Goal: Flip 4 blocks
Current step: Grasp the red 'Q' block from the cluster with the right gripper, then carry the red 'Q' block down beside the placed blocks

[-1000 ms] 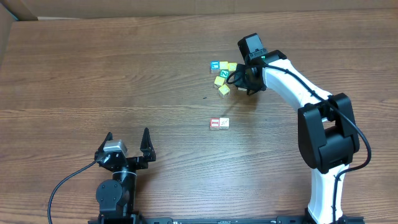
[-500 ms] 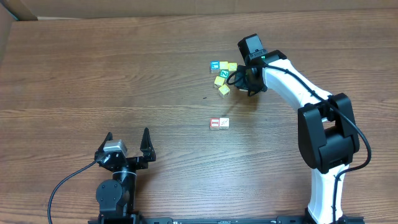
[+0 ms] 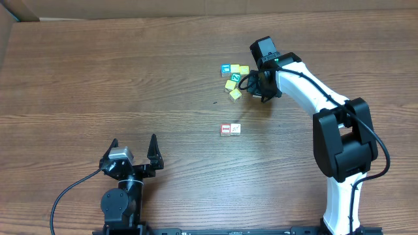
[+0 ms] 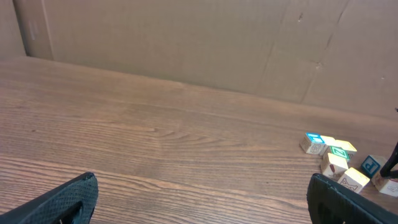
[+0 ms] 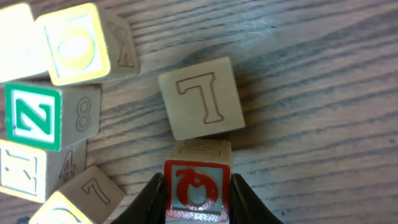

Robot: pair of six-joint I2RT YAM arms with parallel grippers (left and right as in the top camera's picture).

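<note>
The right hand [image 5: 198, 194] is low over the worktop [image 3: 98, 78] at the right edge of a loose cluster of cubes, upper middle in the overhead view. Its two fingers [image 5: 155, 193] are narrowed onto opposite sides of the gripped block [image 5: 198, 186], touching it on both flanks. This small wooden cube turns a white face with a red frame and a red printed mark toward the wrist camera.

Just beyond the gripped block lies a pale cube [image 5: 200, 98], turned a little askew, with an outlined letter on its top. Whether the two touch cannot be told. To the left are a green-faced cube [image 5: 34, 118] marked Z and a yellow-faced cube [image 5: 74, 43] marked O, with more cubes packed close around them. From overhead a blue-faced cube [image 3: 225, 68] sits at the cluster's far left end.

Well apart from the cluster, near the middle of the worktop, two more blocks stand side by side and touching: the red-topped block [image 3: 226, 130] on the left and the pale-topped block [image 3: 236, 129] on the right.

The left hand [image 3: 134, 141] sits near the front left of the worktop with its fingers spread wide and nothing between them. Its camera looks across bare wood to a cardboard wall [image 4: 186, 43]
</note>
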